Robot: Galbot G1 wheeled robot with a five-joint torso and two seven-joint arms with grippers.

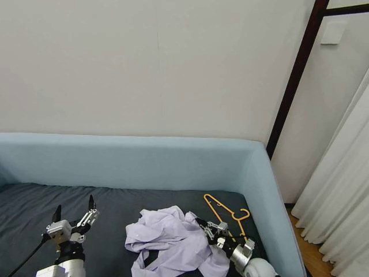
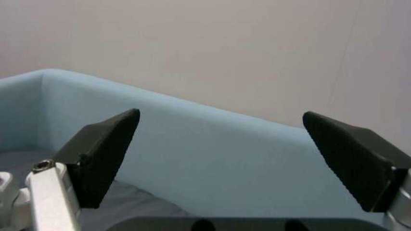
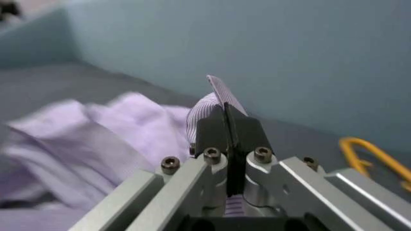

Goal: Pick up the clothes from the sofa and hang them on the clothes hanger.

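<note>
A crumpled lavender shirt (image 1: pixel 173 239) lies on the dark grey seat of the sofa (image 1: pixel 34 202). My right gripper (image 1: pixel 200 223) is at the shirt's right edge, shut on a fold of the striped lavender cloth (image 3: pixel 215 98), which sticks up between its black pads (image 3: pixel 212 131). An orange clothes hanger (image 1: pixel 226 214) lies flat on the seat just right of that gripper, one corner of it also showing in the right wrist view (image 3: pixel 376 156). My left gripper (image 1: pixel 74 212) hovers open over the seat to the left of the shirt, its black fingertips (image 2: pixel 103 154) wide apart facing the backrest.
The sofa has a light blue backrest (image 1: pixel 127 161) and a light blue right armrest (image 1: pixel 274 213). A white wall rises behind it. A dark door frame (image 1: pixel 294 81) and white curtains (image 1: pixel 340 202) stand to the right of the sofa.
</note>
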